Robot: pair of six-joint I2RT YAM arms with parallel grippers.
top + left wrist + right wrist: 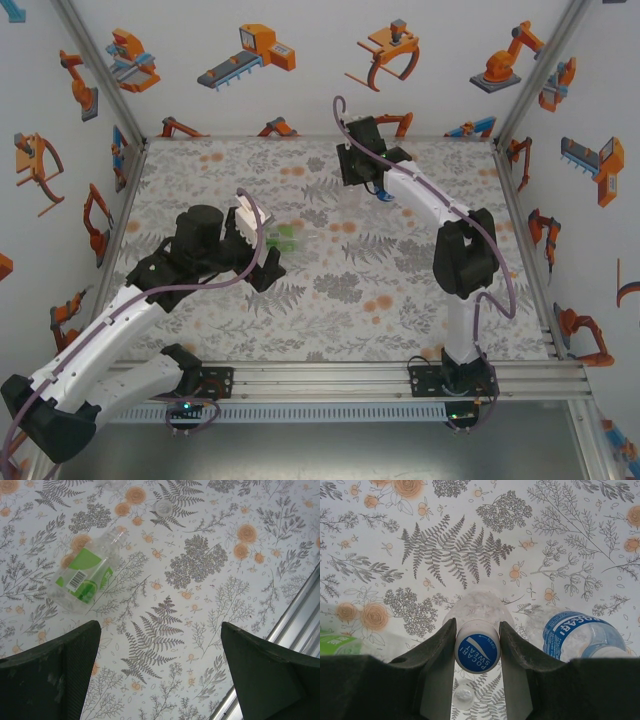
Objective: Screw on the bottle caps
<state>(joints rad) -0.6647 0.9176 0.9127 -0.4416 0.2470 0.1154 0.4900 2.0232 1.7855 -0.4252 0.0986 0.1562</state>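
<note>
The flower-print table (400, 300) has open cloth on the near side of the green-labelled bottle (283, 240), which lies on its side mid-table with its neck uncapped. The left arm (120, 320) bends in from the near-left corner. The left gripper (160, 630) hovers just short of that bottle, fingers spread wide and holding nothing. The right arm (440, 215) reaches beyond and to the right of it, close to the far wall. The right gripper (477, 630) points down and pinches the blue-printed cap (477, 652) atop the unlabelled bottle (477, 607). The blue-labelled bottle (575, 635) stands just beside. A loose cap (162, 506) lies past the green-labelled bottle's neck.

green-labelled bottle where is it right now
In the left wrist view the green-labelled bottle lies on its side at upper left, beyond the open left pincer, neck toward a loose cap.
</note>
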